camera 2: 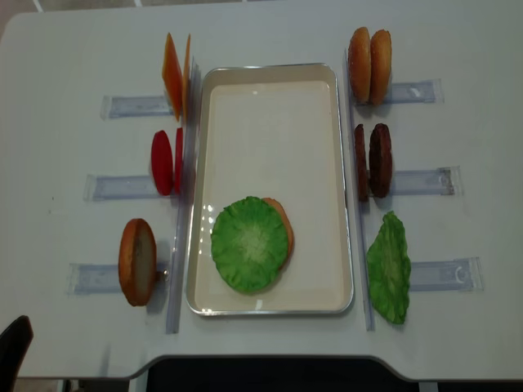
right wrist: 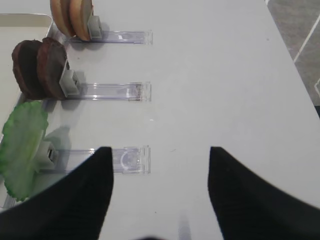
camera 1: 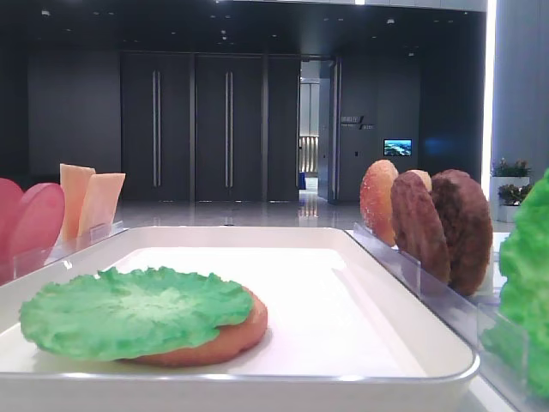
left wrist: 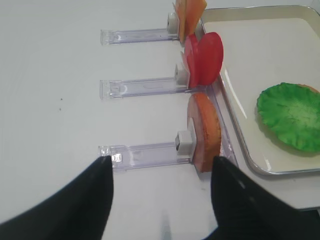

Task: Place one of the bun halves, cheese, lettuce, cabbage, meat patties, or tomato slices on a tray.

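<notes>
From my seat: bun half (camera 2: 280, 231) on the tray is mostly hidden under the lettuce leaf (camera 2: 249, 243), only its right edge shows. Low front cam cuts off the tomato slices (camera 1: 33, 219) at the left edge and the spare lettuce (camera 1: 525, 283) at the right edge, both partly seen. R wrist cam: right gripper (right wrist: 160, 192) fingers are blurred, cropped at the bottom edge; the buns (right wrist: 73, 17) at far left are cut by the top edge. L wrist cam: left gripper (left wrist: 161, 192) blurred and cropped the same way; cheese (left wrist: 189, 15) cut off at top. Overhead shows only a dark corner of an arm (camera 2: 14, 347) near left, rest out of frame.
</notes>
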